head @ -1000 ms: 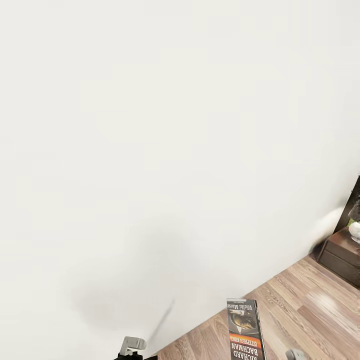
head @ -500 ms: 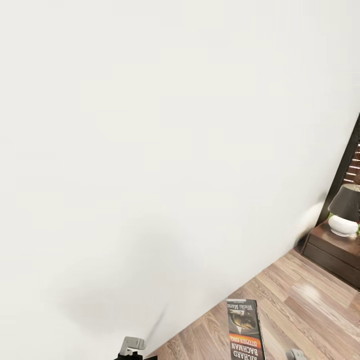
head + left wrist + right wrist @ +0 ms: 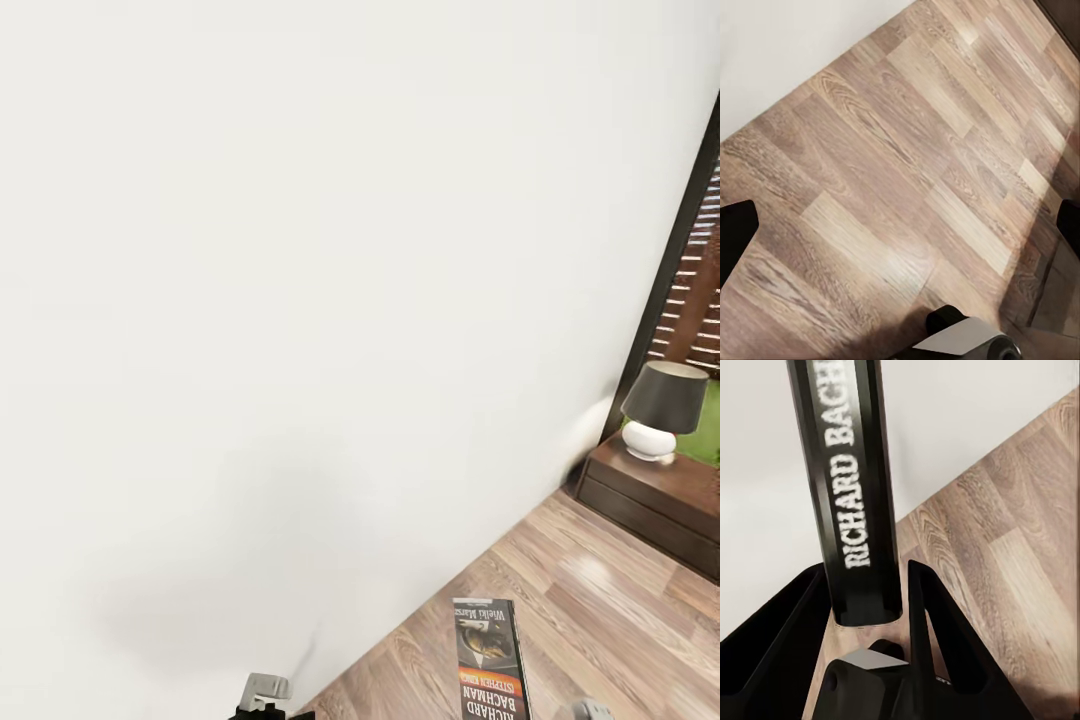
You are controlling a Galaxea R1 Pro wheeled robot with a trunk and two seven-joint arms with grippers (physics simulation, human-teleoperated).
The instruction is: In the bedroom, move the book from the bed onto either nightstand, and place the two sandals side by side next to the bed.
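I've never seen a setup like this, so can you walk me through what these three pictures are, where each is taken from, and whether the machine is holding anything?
These are simulator renders from a wheeled robot with two arms. The large picture comes from a camera on its head, looking forward and down at a white wall and a wood-plank floor. To the right stands a low dark wooden cabinet with a lamp on it. The other two pictures come from cameras near each gripper. The right gripper is closed on the book, a dark paperback lettered "Richard Bachman"; its spine shows between the fingers. The left wrist camera looks down at bare floor, with the left gripper open, its fingertips at the picture's edges.
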